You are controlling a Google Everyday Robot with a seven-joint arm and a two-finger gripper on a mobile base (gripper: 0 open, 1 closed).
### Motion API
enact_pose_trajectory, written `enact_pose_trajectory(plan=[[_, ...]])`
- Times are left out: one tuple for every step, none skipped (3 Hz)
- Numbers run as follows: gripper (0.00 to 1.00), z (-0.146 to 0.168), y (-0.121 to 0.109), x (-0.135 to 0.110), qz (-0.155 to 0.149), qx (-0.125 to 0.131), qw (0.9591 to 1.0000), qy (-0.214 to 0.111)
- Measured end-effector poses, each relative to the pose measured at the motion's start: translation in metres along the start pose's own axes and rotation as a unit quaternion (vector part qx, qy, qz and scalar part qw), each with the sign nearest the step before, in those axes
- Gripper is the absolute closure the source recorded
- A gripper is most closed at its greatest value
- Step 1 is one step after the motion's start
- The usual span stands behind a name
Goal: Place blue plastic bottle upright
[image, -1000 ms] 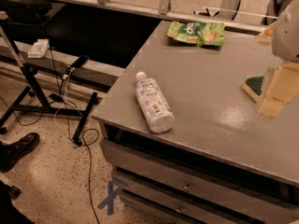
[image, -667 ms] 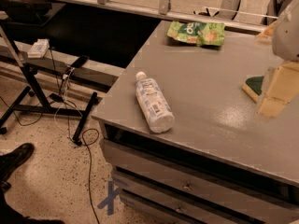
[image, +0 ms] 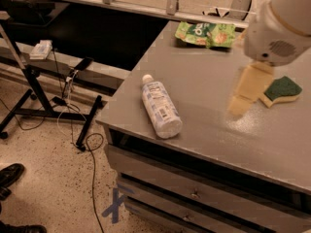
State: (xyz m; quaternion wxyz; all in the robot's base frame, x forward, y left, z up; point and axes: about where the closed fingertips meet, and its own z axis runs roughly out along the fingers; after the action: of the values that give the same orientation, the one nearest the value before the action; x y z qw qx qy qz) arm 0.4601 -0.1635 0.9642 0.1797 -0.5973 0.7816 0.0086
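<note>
Near the left front corner of the worktop (image: 209, 76), find the blue plastic bottle (image: 161, 108) flat on its side, white cap pointing back: not upright yet, needs grasping first. Farther back, note a green snack bag (image: 206, 33), well clear. To the right, see the hand (image: 239, 105) above the worktop, well apart from the bottle; it is open. Just beside it, spot a green sponge (image: 283, 88).

warm dim indoor light, soft sheen on table (image: 204, 76), end effector (image: 239, 105) blurred at right above it
</note>
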Motion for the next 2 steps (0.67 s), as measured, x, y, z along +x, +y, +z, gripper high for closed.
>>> enact_pose_trajectory(plan=[[0.00, 0.031, 0.001, -0.058, 0.031, -0.022, 0.9991, -0.018], [0.00, 0.060, 0.001, -0.105, 0.075, -0.029, 0.9965, -0.021]])
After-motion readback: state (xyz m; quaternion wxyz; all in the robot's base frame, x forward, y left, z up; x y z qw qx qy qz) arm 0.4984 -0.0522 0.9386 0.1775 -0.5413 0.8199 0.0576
